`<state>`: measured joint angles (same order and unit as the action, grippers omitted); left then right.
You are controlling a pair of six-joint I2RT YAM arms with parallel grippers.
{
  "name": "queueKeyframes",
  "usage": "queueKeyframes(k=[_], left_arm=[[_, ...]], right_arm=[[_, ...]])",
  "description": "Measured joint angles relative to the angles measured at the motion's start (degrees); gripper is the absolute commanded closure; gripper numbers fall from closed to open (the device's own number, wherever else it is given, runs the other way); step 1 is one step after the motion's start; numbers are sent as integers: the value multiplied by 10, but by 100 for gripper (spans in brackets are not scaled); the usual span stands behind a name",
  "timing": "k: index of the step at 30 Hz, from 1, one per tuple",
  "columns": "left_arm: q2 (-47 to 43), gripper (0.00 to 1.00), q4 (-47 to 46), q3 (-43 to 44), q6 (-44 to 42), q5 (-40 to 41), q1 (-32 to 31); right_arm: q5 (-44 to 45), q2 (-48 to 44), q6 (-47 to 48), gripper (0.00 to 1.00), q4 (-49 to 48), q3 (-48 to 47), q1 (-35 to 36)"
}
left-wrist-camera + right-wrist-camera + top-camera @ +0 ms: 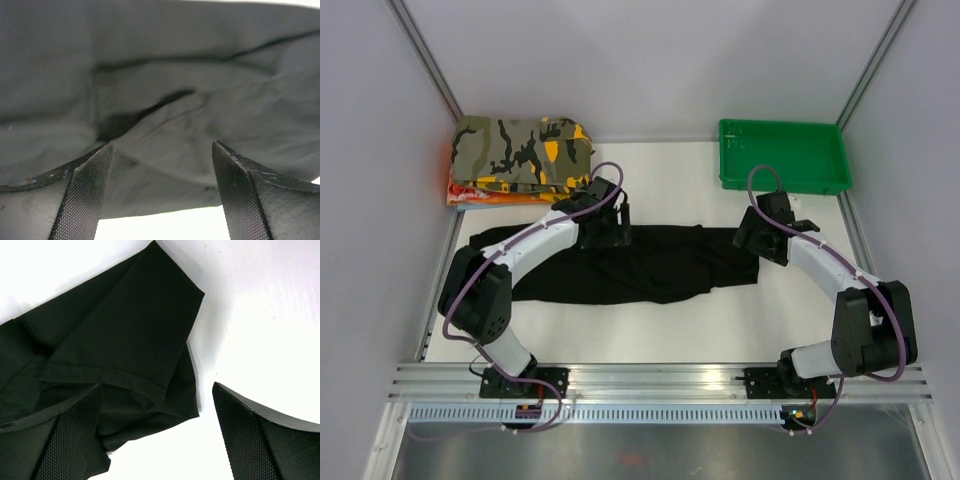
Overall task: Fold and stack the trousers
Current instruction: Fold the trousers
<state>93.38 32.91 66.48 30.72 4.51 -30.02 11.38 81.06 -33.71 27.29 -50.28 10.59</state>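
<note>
1. Top view: the black trousers (640, 262) lie stretched out across the table (670, 185). The left gripper (610, 232) is over their far edge and the right gripper (752, 232) at the right end.
2. Left wrist: jaws wide apart, nothing held, rumpled cloth right beneath.
3. Right wrist: jaws spread and empty, hemmed leg ends just below. This looks like the reach before a fold. Next, the left gripper should close briefly and open again.

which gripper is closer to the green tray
Right. The right gripper hangs just on the near side of the green tray, over the right end of the trousers. The left gripper is further left, over their middle.
</note>
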Motion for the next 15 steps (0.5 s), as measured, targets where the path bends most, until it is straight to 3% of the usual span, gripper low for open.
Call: queueKeyframes(k=[5, 15], left_arm=[[54, 23, 22, 77, 26, 68, -45], [120, 32, 73, 83, 89, 127, -88]], right_arm=[[-14, 0, 6, 4, -5, 4, -24], [-46, -16, 26, 4, -12, 19, -82]])
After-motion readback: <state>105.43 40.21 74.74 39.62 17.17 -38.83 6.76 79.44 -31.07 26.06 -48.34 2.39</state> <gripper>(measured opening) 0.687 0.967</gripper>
